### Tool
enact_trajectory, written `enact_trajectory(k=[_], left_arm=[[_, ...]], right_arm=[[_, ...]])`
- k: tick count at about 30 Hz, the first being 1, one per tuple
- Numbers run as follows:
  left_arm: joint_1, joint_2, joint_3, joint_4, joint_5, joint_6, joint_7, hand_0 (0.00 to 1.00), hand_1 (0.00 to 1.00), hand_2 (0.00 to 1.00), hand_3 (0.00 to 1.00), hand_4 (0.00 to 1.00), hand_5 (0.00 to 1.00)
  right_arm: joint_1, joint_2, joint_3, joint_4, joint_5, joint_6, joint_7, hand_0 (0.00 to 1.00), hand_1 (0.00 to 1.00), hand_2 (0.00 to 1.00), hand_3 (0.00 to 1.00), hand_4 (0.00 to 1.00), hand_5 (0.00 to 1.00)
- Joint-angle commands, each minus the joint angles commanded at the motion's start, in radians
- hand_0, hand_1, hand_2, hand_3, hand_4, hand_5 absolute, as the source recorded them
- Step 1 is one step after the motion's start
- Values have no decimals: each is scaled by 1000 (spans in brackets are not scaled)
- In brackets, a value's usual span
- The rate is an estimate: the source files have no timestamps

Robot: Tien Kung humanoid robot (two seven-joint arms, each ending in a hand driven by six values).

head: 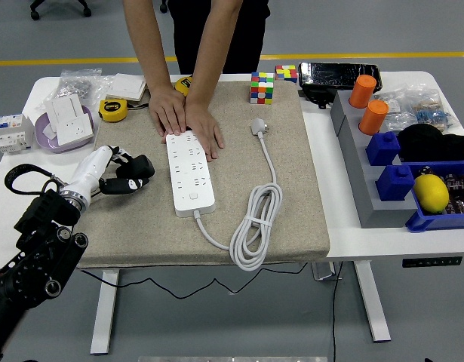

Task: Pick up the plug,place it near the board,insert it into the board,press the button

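1. The white plug [259, 127] lies on the beige mat [292, 188], right of the power strip and apart from it, nobody touching it.
2. Its white cable [254, 226] runs toward the near edge, loops in a coil, and joins the near end of the white power strip [189, 173].
3. The strip lies lengthwise on the mat; a person's hands [185, 117] press flat on its far end.
4. The robot's left hand [124, 175] hovers over the mat just left of the strip, not touching it, its dark fingers loosely curled and grasping a black adapter.
5. Behind the plug stands a colour cube [262, 87].
6. At the left sit a yellow tape measure [112, 110] and a purple dish [47, 136]; at the right, blue bins [413, 188] and orange cups [367, 102].
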Motion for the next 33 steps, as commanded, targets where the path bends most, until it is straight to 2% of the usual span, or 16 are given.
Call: enact_trajectory(k=[1, 2, 8, 9, 13, 14, 18, 19, 20, 22, 25, 26, 32, 33], left_arm=[[0, 0, 0, 1, 0, -1, 1, 858, 825, 660, 514, 852, 198], [0, 0, 0, 2, 1, -1, 1, 865, 866, 763, 644, 953, 248], [1, 0, -7, 0, -11, -4, -2, 865, 866, 763, 644, 953, 248], [0, 0, -9, 2, -20, -9, -5, 893, 910, 807, 773, 998, 414], [-2, 1, -13, 1, -36, -19, -12, 893, 910, 807, 773, 998, 414], [-2, 1, -14, 1, -39, -23, -13, 926, 939, 837, 812, 998, 558], [3, 0, -25, -11, -79, -49, -20, 926, 939, 837, 812, 998, 558], [12, -3, -41, -27, -115, -60, -23, 926, 939, 837, 812, 998, 558], [16, -5, -46, -33, -132, -63, -25, 977, 989, 889, 874, 998, 993], [33, -12, -64, -57, -205, -66, -35, 977, 989, 889, 874, 998, 993], [58, -12, -50, -84, -331, -70, -58, 977, 989, 889, 874, 998, 993], [69, -12, -44, -97, -363, -70, -69, 998, 998, 991, 984, 998, 998], [127, -26, -74, -199, -617, -63, -153, 998, 998, 991, 984, 998, 998], [138, -27, -85, -219, -662, -60, -172, 998, 998, 949, 935, 998, 998]], right_arm=[[0, 0, -1, 0, 1, 0, 0, 830, 759, 756, 785, 998, 850], [0, 0, -2, 0, 1, 0, 0, 830, 759, 756, 785, 998, 850], [0, 0, -1, 0, 1, 0, -1, 830, 759, 756, 785, 998, 850], [1, -1, -2, 0, 1, 0, -1, 830, 759, 756, 785, 998, 850], [2, 0, -4, 0, 2, 0, -1, 830, 759, 756, 785, 998, 850], [2, 0, -3, 0, 2, 0, -2, 829, 759, 756, 785, 998, 849], [1, 0, -3, 0, 2, -1, -2, 829, 759, 756, 785, 998, 849], [0, 1, -2, 0, 1, 0, -2, 829, 759, 756, 785, 998, 849], [0, 1, -2, 0, 1, 0, -2, 829, 759, 756, 785, 998, 849], [0, 2, -4, 0, 2, -1, -1, 829, 759, 756, 785, 998, 849], [0, 2, -6, 0, 0, 0, -1, 829, 759, 756, 785, 998, 849], [0, 3, -5, 0, 0, 0, -1, 829, 759, 756, 785, 998, 848], [4, 4, -6, 0, 1, 0, -1, 829, 759, 756, 785, 998, 848], [4, 4, -4, 0, 0, 0, -1, 829, 759, 756, 785, 998, 849]])
